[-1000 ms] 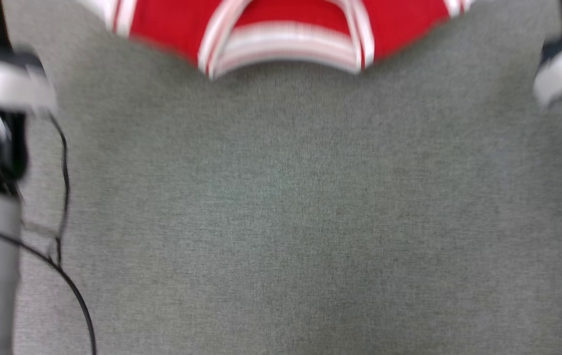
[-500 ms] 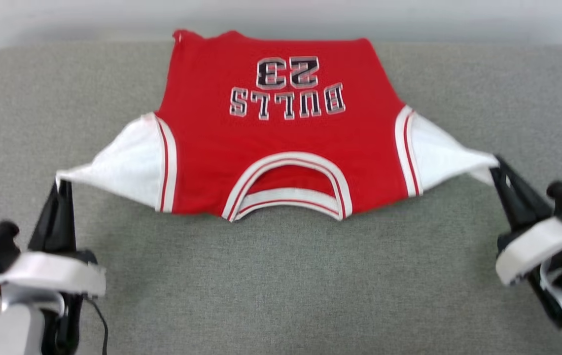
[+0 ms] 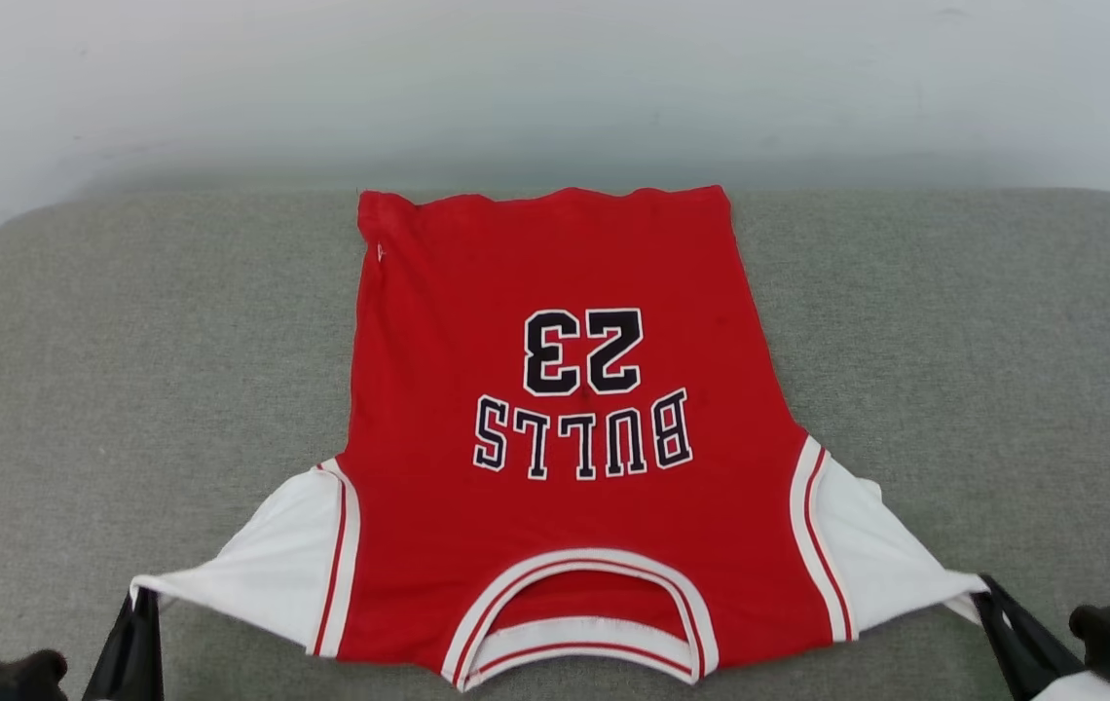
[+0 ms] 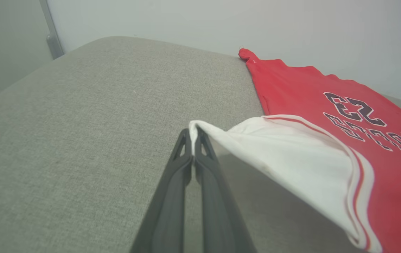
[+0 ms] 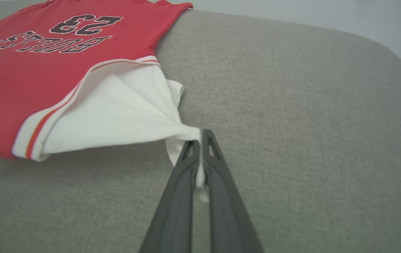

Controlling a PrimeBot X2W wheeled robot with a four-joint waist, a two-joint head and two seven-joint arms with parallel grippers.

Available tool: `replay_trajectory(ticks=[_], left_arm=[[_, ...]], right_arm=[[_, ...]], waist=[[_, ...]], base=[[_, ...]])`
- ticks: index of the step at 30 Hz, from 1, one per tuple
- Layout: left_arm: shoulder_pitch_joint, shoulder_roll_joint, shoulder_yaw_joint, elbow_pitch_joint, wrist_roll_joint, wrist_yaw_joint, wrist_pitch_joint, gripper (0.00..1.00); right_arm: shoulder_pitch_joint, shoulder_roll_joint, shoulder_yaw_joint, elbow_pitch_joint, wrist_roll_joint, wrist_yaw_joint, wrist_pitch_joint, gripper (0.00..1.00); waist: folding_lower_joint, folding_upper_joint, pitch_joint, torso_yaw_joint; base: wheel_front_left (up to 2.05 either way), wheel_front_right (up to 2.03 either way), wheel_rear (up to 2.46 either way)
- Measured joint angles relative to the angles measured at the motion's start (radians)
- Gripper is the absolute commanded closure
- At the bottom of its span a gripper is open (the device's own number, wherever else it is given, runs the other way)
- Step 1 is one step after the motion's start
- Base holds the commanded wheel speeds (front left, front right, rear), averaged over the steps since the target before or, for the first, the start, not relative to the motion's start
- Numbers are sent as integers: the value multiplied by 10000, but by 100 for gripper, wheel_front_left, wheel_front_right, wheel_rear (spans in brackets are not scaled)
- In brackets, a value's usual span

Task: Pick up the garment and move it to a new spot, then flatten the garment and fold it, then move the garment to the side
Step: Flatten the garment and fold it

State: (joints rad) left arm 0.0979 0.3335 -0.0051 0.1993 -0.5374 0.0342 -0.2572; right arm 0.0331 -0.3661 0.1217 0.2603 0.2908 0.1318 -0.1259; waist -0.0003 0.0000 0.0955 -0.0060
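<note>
So we've got the garment (image 3: 565, 409) lying print-up on the gray cushion (image 3: 127, 370). It's stretched between our two arms, with the collar nearest us and the hem toward the pale wall (image 3: 555, 88). Our left gripper (image 4: 194, 135) is pinched tight on the very tip of the left sleeve (image 3: 258, 565). The right gripper (image 5: 200, 138) is clamped the same way on the tip of the right sleeve (image 3: 881, 555), and a bit of white cloth trails down between its fingers. Both sleeves are pulled sideways into points and ride a little above the cushion, with shadow under them in the wrist views, while the red body lies flat in the middle. In the head view both grippers are cut off by the bottom edge, so we mostly get dark finger ends there. From there the "BULLS 23" print reads upside down. The face turned down to the cushion is hidden from us. The far left hem corner curls up a bit, and we can't tell what the tiny speck on it is. Count-wise: one garment, two white sleeves, two grippers, two fingers each.
</note>
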Motion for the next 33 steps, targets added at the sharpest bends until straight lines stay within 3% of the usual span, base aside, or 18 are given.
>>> replay_trajectory(ticks=[6,18,19,20,21,22,24,31,33], left_arm=[[1029,-288,21,119,-130,130,0,100],[1577,-681,-132,1099,-82,96,-25,100],[1545,-698,-148,1122,-38,77,-25,100],[1491,-721,-157,1133,-21,35,-27,100],[1426,-742,-165,1127,-2,8,-27,100],[1373,-759,-169,1114,44,-23,-29,100],[1306,-796,-174,1076,92,-77,-29,100],[1176,-915,-188,654,430,-165,-31,100],[1169,-957,-188,408,543,-180,-40,100]], right_arm=[[1113,67,-148,146,-161,0,-48,100],[2339,182,-82,1043,86,2,69,100],[2326,221,-84,1039,236,2,77,93],[2291,267,-98,1018,382,0,86,78],[2261,291,-105,961,454,0,94,77],[2169,290,-115,888,462,0,123,64],[1960,270,-263,732,545,-2,138,0],[1510,6,-1327,-111,470,-4,132,0],[1095,-196,-1971,-828,313,-4,244,0]], waist=[[1,0,-317,-97],[1,0,-627,-25],[2,0,-620,-25],[3,0,-612,-31],[3,1,-606,-39],[3,0,-601,-50],[3,0,-598,-65],[3,0,-555,39],[3,0,-490,120]], base=[[0,0,0],[0,0,0],[0,0,0],[0,0,0],[0,0,0],[0,0,0],[0,0,0],[0,0,0],[0,0,0]])
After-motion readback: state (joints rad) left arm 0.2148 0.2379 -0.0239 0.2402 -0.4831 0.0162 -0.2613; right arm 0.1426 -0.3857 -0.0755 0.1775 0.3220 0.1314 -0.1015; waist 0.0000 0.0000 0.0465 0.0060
